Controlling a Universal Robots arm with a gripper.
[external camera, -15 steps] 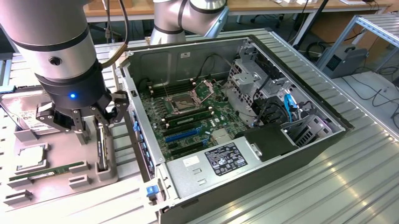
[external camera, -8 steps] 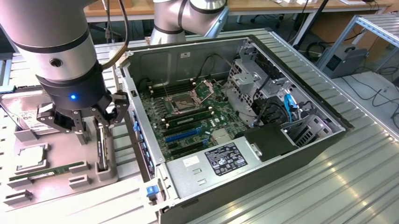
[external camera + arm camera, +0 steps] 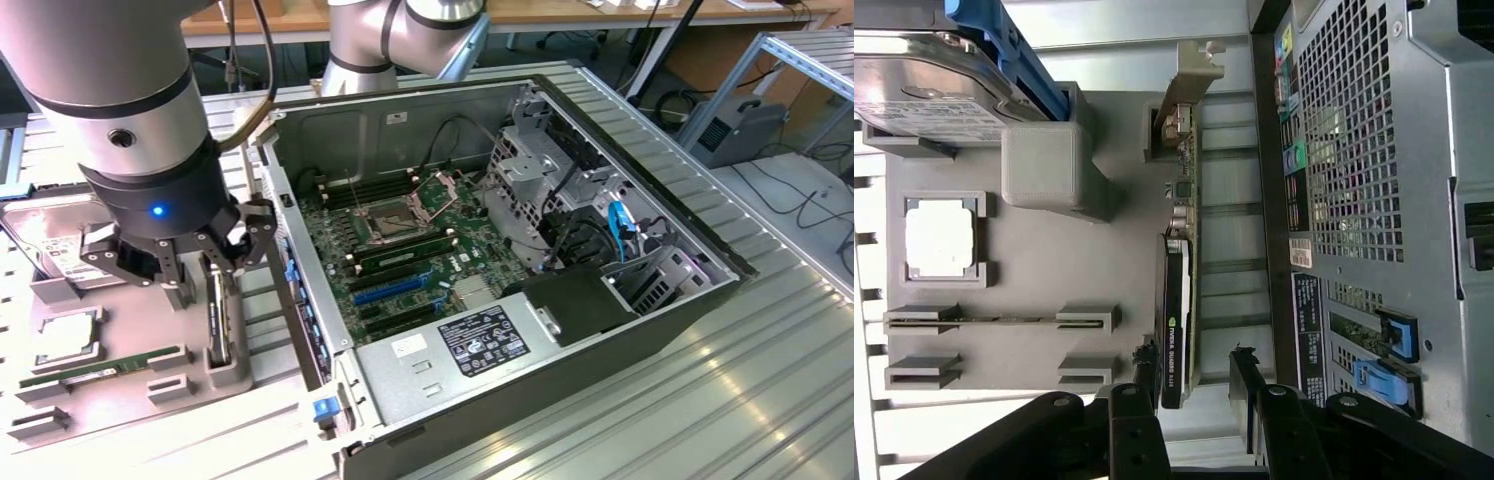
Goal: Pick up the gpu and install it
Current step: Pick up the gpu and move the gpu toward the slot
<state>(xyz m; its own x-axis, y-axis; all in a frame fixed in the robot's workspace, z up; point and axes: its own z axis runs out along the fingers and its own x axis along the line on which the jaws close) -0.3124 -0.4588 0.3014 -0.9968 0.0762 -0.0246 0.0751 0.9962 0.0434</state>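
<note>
Wrist view: wide jaws astride the gpu (image 3: 1176, 300).

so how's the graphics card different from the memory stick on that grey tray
The graphics card is longer and bulkier, with a dark cover and a pale metal end bracket; the memory stick is a slim bare green strip. The open gripper straddles the graphics card, while the memory stick sits apart from it. Both stand on edge in the grey tray.
</note>
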